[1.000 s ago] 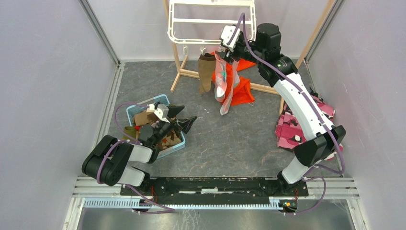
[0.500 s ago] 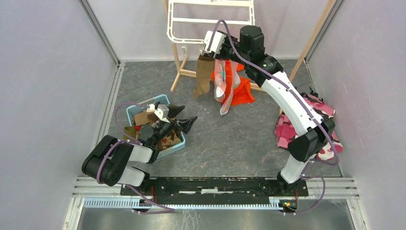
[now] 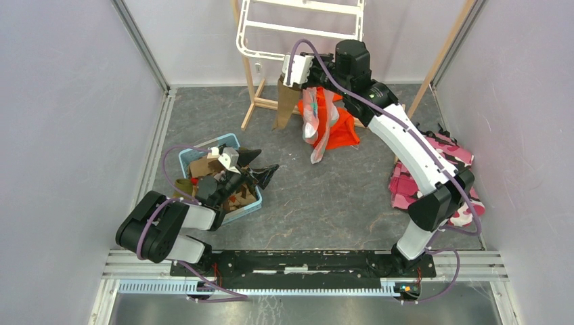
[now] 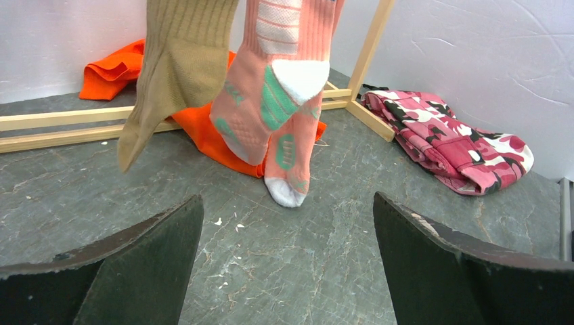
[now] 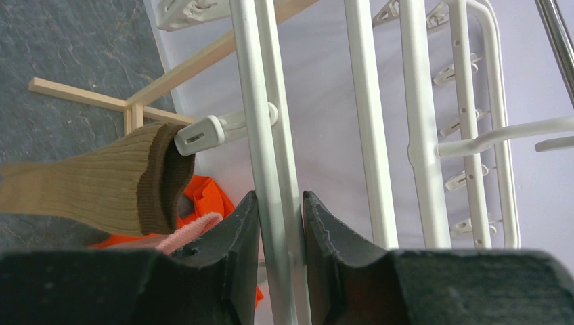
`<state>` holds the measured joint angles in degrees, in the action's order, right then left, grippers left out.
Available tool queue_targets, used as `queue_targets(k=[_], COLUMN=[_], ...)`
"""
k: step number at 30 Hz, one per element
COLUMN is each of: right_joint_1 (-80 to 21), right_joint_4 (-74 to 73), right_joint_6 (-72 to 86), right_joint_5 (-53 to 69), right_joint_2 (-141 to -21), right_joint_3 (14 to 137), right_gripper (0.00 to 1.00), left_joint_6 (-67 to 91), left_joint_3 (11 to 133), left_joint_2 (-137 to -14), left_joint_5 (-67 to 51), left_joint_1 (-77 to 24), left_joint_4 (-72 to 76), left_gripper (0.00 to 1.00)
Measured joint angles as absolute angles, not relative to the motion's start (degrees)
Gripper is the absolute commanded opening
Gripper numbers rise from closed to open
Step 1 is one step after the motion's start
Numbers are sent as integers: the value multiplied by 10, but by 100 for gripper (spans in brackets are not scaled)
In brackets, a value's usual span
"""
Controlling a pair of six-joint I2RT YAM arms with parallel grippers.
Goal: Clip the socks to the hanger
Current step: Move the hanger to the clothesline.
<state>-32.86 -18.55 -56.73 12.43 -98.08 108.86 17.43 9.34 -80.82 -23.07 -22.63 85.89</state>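
Note:
The white hanger point(image 3: 298, 30) hangs at the back, tilted. My right gripper point(image 3: 292, 68) is shut on its near edge bar point(image 5: 274, 169), the jaws pressed on either side of the bar. A brown sock point(image 3: 285, 101) hangs from a white clip point(image 5: 200, 133), cuff up, also seen in the right wrist view point(image 5: 88, 186). A pink sock with teal and white patches point(image 3: 315, 115) hangs beside it, and shows in the left wrist view point(image 4: 271, 95). My left gripper point(image 3: 256, 166) is open and empty over a blue basket point(image 3: 196, 152) holding more socks.
A large orange garment point(image 3: 342, 125) lies on the floor behind the hanging socks. A light wooden stand point(image 3: 260, 101) frames the hanger. A pink camouflage cloth point(image 3: 413, 179) lies at the right, under my right arm. Walls close in on both sides.
My right gripper moved left along the hanger and swung the frame; the hanger has tilted and the brown sock has shifted left. The left arm has not moved.

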Motion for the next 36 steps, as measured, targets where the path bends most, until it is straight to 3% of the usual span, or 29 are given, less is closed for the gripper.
queue_targets(k=[14, 36], right_joint_1=[-306, -113], right_joint_4=[-224, -293], right_joint_6=[-649, -717], right_joint_5=[144, 288], right_joint_2=[-879, -795], right_joint_3=[1040, 987], right_gripper=[18, 26], left_joint_6=[174, 168], left_joint_3=[93, 93], left_joint_2=[-808, -808], left_joint_5=[-231, -231], left_joint_1=[-226, -226], left_joint_4=[859, 859], left_gripper=[100, 100])
